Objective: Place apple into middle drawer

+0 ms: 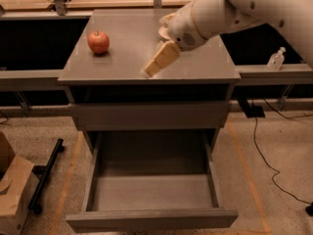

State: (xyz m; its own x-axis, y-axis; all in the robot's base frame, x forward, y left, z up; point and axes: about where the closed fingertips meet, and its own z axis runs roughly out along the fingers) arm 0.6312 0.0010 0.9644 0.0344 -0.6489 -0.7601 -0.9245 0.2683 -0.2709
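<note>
A workshop floor of speckled concrete with orange tape lines holds a grey cabinet, seen from the front and slightly above. Its tabletop is flat and matte.

The gripper, tan and wedge-shaped, hangs well above the near middle of the tabletop, pointing down and to the left. It carries nothing. Its two fingers show apart, so the jaws can be seen to be wide open. Behind it, the thick white arm reaches in from the upper right.

The arm hides most of a cream bowl on the far right of the tabletop. The apple, red with its stem up, sits alone on the far left of the tabletop, well apart from the gripper. The gripper's leftward slant suggests it is heading for the fruit.

Below the tabletop, the top drawer front is closed. Under it, the middle drawer is pulled fully out toward the viewer, apparently so the apple can be lowered in from above. Nothing lies in it.

A cardboard box stands on the floor at the near left. A small clear bottle rests on a ledge at the right.
</note>
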